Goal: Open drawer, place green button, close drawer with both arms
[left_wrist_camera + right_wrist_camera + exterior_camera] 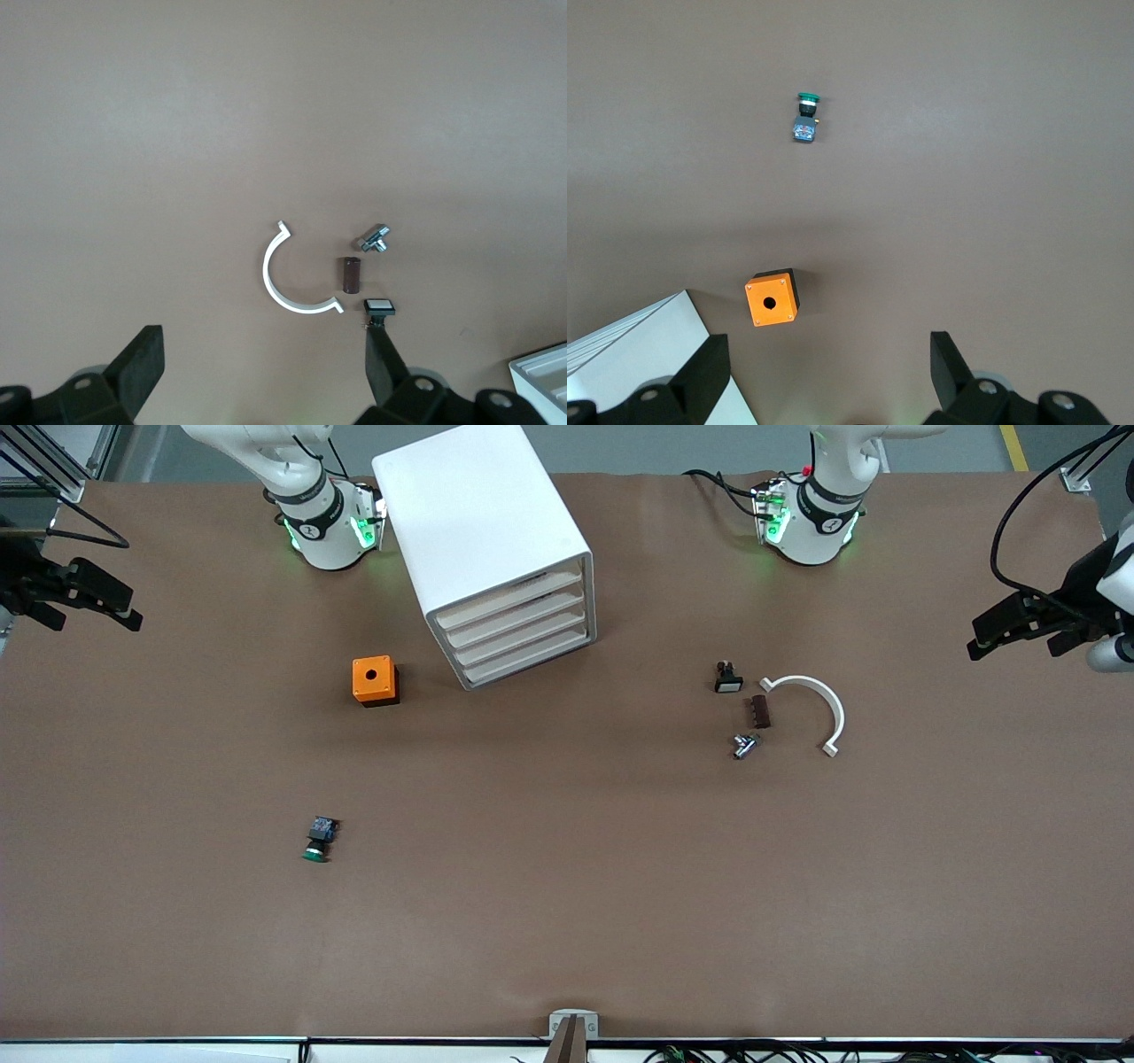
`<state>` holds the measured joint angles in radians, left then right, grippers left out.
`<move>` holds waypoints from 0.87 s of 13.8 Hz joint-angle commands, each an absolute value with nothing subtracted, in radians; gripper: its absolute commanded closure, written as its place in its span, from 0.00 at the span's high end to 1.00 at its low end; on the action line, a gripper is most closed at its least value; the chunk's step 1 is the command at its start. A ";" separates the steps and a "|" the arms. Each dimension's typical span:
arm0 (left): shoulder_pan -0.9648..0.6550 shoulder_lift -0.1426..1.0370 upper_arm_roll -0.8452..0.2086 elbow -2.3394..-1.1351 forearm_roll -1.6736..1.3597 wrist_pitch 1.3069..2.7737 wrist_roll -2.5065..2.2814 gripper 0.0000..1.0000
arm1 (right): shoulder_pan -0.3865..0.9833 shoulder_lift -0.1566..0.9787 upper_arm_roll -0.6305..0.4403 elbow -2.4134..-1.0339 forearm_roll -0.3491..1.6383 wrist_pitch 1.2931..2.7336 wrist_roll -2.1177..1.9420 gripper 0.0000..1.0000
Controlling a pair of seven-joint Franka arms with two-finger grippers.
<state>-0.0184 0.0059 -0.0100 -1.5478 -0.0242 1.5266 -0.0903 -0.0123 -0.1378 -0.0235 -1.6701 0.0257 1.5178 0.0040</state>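
The button (pixel 319 840) lies on its side on the brown table, green cap toward the front camera; the right wrist view shows the button (pixel 806 118) too. The white cabinet (pixel 483 531) stands between the arm bases, with its stacked drawers (pixel 523 633) all pushed in. My right gripper (pixel 133 608) hangs over the table's edge at the right arm's end, open and empty (pixel 828 363). My left gripper (pixel 974 640) hangs over the edge at the left arm's end, also open and empty (pixel 263 363). Neither gripper is close to the cabinet or the button.
An orange box (pixel 375 680) with a hole sits beside the cabinet, toward the right arm's end. Toward the left arm's end lie a black part with a white cap (pixel 728 679), a brown block (pixel 760 711), a metal piece (pixel 744 745) and a white curved clip (pixel 819 704).
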 commanded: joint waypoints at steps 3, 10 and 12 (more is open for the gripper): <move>0.009 0.118 -0.018 -1.526 -0.008 1.520 -0.087 1.00 | -0.015 -0.160 -0.025 -1.686 0.040 1.513 -0.003 1.00; -0.118 0.313 -0.026 -1.526 -0.071 1.523 -0.280 1.00 | -0.014 -0.149 -0.023 -1.649 0.040 1.499 -0.006 1.00; -0.193 0.348 -0.028 -1.523 -0.072 1.528 -0.414 1.00 | -0.014 -0.147 -0.023 -1.644 0.040 1.491 -0.003 1.00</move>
